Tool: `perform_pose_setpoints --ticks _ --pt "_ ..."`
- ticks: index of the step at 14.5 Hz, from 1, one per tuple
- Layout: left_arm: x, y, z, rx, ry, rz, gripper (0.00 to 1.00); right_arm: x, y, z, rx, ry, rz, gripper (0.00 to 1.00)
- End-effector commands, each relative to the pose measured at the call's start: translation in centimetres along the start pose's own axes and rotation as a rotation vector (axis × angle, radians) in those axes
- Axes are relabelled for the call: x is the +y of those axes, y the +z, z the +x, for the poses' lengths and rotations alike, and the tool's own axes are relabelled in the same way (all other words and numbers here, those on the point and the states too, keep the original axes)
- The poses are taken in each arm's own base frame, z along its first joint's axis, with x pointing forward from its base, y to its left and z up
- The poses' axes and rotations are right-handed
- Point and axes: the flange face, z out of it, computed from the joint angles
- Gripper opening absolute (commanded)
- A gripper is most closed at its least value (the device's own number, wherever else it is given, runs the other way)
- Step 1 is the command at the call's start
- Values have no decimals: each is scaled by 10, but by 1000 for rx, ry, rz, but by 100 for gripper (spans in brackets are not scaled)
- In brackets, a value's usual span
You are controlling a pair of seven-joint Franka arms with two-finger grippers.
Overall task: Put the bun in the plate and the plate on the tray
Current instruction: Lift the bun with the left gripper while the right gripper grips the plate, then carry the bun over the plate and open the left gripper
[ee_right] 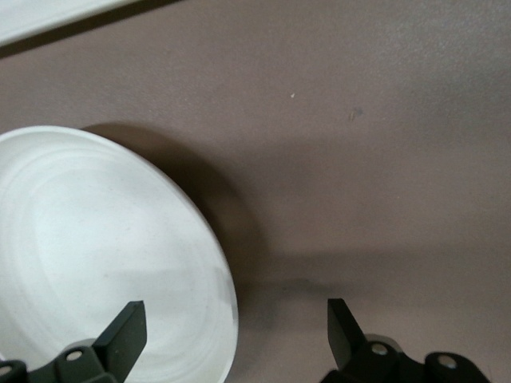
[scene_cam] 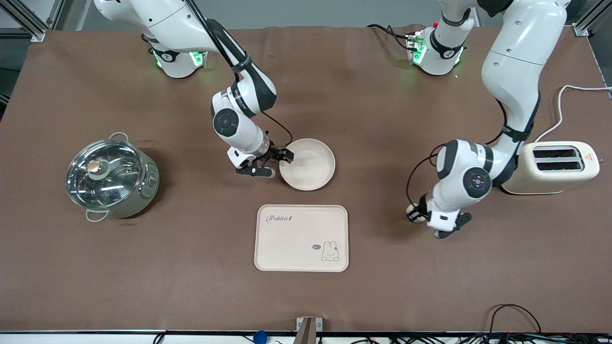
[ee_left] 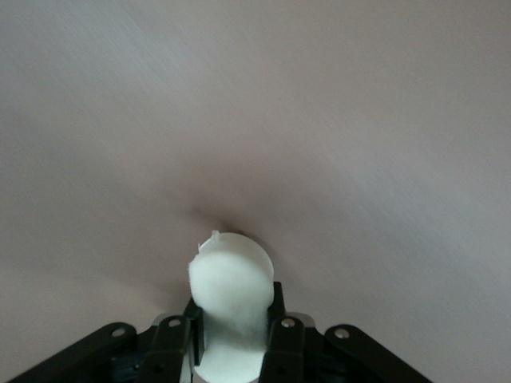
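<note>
From the front camera, the brown table [scene_cam: 95,286] carries a cream tray [scene_cam: 301,238] with "Rabbit" lettering, lying near the front edge, and a round plate [scene_cam: 311,167] just farther from the camera than the tray, apart from it. The right gripper [scene_cam: 282,160] sits low at the plate's rim on the side toward the right arm's end, fingers spread with 1 over the plate and 1 outside it. The left gripper [scene_cam: 415,213] is low over bare table toward the left arm's end, well apart from the tray, and a small pale bun [scene_cam: 411,209] peeks out at its tip. A lidded steel pot [scene_cam: 112,176] stands at the right arm's end and a cream toaster [scene_cam: 557,167] at the left arm's end. In the left wrist view, the 2 black fingers [ee_left: 283,343] are closed on the white bun [ee_left: 231,299], with blurred table surface past it. In the right wrist view, the fingers [ee_right: 128,331] stand wide apart, straddling the plate's [ee_right: 96,255] rim, not clamping it; a strip of the tray [ee_right: 48,20] shows at the frame's edge.
</note>
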Motion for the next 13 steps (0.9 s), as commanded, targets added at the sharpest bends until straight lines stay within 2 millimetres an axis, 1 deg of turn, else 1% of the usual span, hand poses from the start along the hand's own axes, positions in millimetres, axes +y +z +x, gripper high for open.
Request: perform_pose_setpoints --ticks 1,4,6,8,10,11,12,13 --pt "51 -30 -64 -30 -1 23 32 0 2 -5 3 9 7 100" --pt "105 -25 -138 -56 -32 5 33 1 5 -4 4 11 6 100" --pt "140 -16 -191 -65 -56 -1 33 0 3 -2 8 13 10 100" --pt "162 -1 -239 -78 -90 6 33 -1 1 0 13 13 14 100" --pt "174 12 -272 -85 -94 6 34 -3 -1 1 18 12 19 100" --pt "179 16 -284 -87 -103 -9 35 -4 -2 2 20 11 22 100" --pt "181 24 -292 -89 -122 -17 36 -5 -1 2 20 10 21 100" --pt "181 30 -294 -90 -127 -23 39 -5 -1 2 21 10 22 100"
